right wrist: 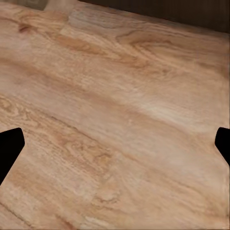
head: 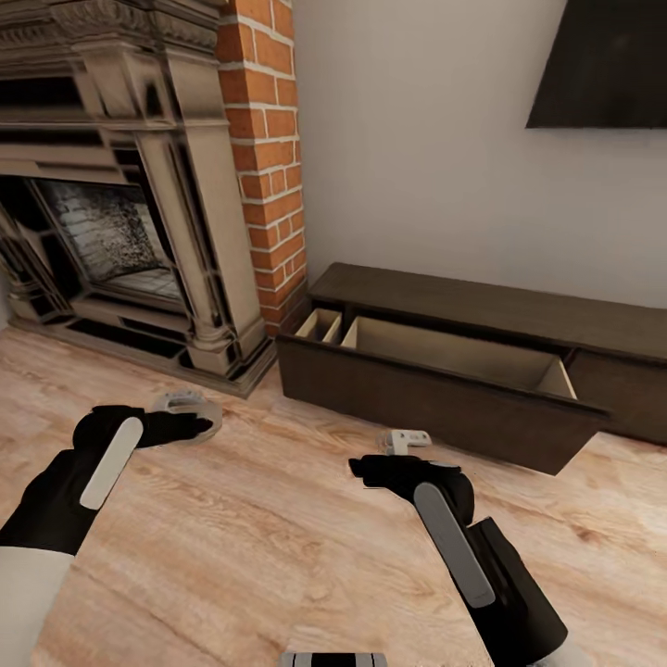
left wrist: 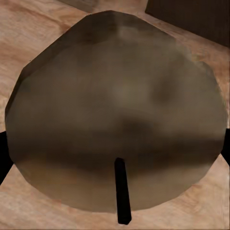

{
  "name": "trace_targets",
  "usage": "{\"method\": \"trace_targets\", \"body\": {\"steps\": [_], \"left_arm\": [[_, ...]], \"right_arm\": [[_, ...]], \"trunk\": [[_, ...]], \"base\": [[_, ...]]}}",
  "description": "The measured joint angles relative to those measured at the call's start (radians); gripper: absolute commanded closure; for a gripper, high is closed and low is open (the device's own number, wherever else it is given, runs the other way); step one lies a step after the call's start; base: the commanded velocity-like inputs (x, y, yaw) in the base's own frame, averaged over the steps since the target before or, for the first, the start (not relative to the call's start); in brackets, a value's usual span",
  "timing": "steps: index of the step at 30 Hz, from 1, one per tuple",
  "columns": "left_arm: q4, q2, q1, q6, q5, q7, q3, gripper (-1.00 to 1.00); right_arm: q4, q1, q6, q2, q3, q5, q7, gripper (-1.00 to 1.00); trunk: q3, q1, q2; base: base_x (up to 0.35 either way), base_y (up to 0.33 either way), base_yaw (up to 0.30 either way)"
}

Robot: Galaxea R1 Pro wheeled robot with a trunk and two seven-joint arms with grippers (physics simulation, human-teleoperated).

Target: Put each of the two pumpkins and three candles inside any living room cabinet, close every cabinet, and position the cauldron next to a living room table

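The cabinet [head: 463, 371] stands along the wall with its wide drawer pulled out, pale inside bare. Ahead of it over the wooden floor [head: 259, 556], the left gripper [head: 190, 417] pinches what looks like a candle [left wrist: 115, 120], tan with a dark wick, too close to be sure. The right gripper [head: 408, 445] has jaws spread, empty. Best carry the candle over the drawer front, lower it inside, then release.

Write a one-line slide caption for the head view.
Robot faces the dark cabinet, its drawer pulled open beside a brick fireplace, both arms over the wood floor.
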Motion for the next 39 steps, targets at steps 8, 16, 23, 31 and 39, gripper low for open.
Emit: {"method": "trace_targets", "body": {"steps": [8, 16, 23, 31, 39], "left_arm": [[-0.083, 0.027, 0.021, 0.0, 0.062, 0.001, -0.002, 1.0], [-0.125, 0.028, 0.036, 0.0, 0.067, 0.001, -0.001, 1.0], [-0.164, 0.029, 0.051, 0.0, 0.071, 0.0, -0.001, 1.0], [-0.243, 0.031, 0.082, 0.0, 0.079, 0.0, 0.0, 1.0], [-0.262, 0.031, 0.087, 0.0, 0.081, 0.0, -0.001, 1.0]], "right_arm": [[0.001, 0.0, 0.001, -0.004, -0.126, -0.002, 0.0, -1.0], [0.002, 0.0, 0.002, -0.002, -0.152, -0.007, 0.0, -1.0], [0.001, 0.0, 0.002, 0.003, -0.153, -0.002, 0.0, -1.0], [0.001, 0.0, 0.001, 0.001, -0.154, 0.008, -0.001, -1.0], [0.001, 0.0, 0.002, -0.002, -0.154, 0.009, -0.001, -1.0]], "trunk": [[0.027, -0.003, 0.002], [0.058, -0.007, 0.003], [0.084, -0.013, 0.012], [0.109, -0.044, 0.068], [0.134, -0.074, 0.124]], "base": [[0.0, 0.0, -0.292], [0.0, 0.0, -0.165], [0.0, 0.0, -0.011], [0.0, 0.0, 0.0], [0.0, 0.0, -0.001]]}}
